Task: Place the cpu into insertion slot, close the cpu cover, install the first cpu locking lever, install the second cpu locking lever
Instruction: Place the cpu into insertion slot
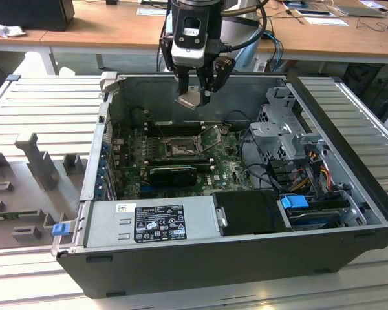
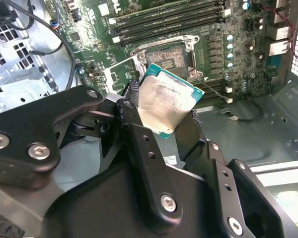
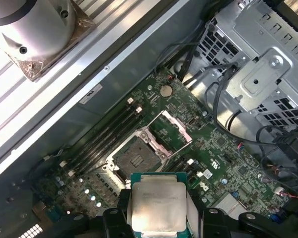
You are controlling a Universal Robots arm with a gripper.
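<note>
While wooden desks (image 1: 84, 31) stand behind the slatted table (image 1: 45, 100), the claw (image 1: 195, 95) pinches the cpu (image 1: 188, 99)

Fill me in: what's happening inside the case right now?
The gripper is shut on the cpu, holding it in the air above the open case, over the motherboard. The socket below is empty, and the cover is swung open beside it. The cpu is not yet placed.
</note>
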